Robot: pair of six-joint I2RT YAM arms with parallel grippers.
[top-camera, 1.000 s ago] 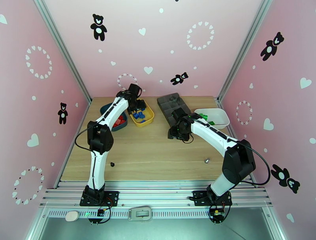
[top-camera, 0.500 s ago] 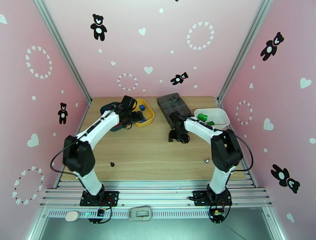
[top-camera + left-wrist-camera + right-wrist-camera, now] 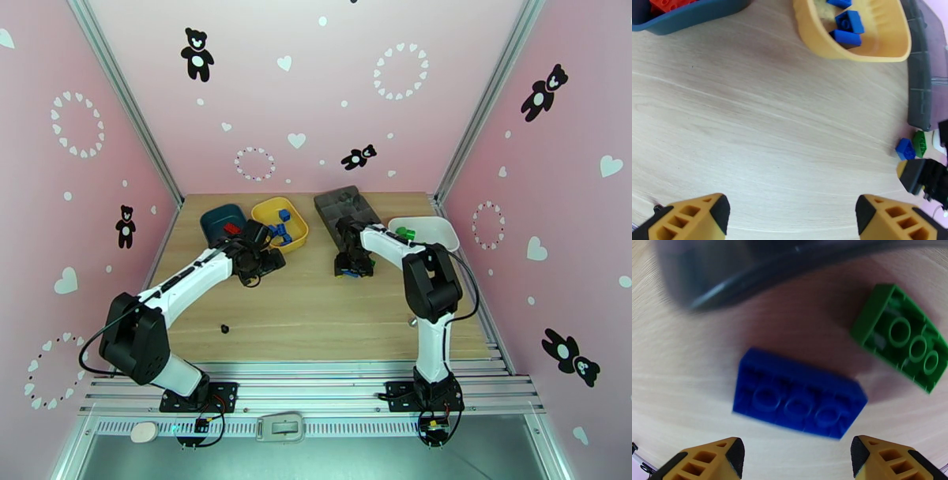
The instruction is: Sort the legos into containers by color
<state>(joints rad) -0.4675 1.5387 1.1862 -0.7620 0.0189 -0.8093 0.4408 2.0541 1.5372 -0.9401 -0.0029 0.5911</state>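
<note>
Legos (image 3: 800, 398) on wooden table (image 3: 316, 308) (pink walls (image 3: 332, 95)); left gripper (image 3: 792, 209), right gripper (image 3: 798, 451) both spread, empty.

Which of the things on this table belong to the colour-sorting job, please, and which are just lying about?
Part of the job:
teal tray with red legos
yellow tray with blue legos
white tray with green legos
loose blue brick
loose green brick

Lying about:
grey compartment tray
small black bit
</note>
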